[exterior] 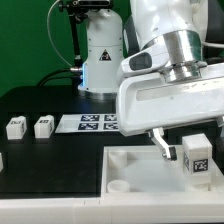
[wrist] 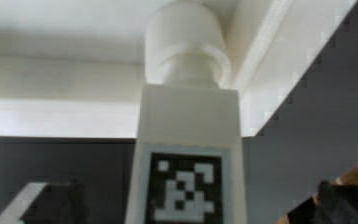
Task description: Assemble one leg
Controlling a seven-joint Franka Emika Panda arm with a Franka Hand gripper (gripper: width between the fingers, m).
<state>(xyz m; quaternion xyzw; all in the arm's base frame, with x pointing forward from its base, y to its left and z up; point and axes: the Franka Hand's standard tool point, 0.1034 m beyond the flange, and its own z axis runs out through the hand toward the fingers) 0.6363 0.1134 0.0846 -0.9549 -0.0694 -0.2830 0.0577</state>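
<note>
- I'm looking at the leg [exterior: 195, 156] first: a small white block with its black-and-white tag facing the exterior camera, standing at the exterior view's right, at the near right part of the big white tray-like part [exterior: 140, 172].
- In the wrist view the same leg [wrist: 190, 150] is filling the middle of the picture, its tag face towards the lens and its rounded tip pointing into the tray-like part's [wrist: 87, 50] white corner.
- I can't tell from either view whether that tip is seated in a socket or only resting against the part.
- The gripper [exterior: 178, 148] is hovering right at the leg, and I'm seeing its jaws spread apart, one dark finger [exterior: 160, 146] showing just left of the block.
- The fingers are not clamping anything; in the wrist view I'm seeing only slivers of them at the frame's edges, clear of the leg.
- Moving outward, a round socket [exterior: 120, 185] is showing in the tray-like part's near left corner.
- Farther left on the black table [exterior: 40, 105], two more white legs [exterior: 16, 127] [exterior: 43, 126] are sitting side by side, well apart from the tray-like part.
- Between them and the arm, the marker board [exterior: 88, 122] is lying flat with its tags up.
- The arm's white base [exterior: 103, 55] is standing at the far side.
</note>
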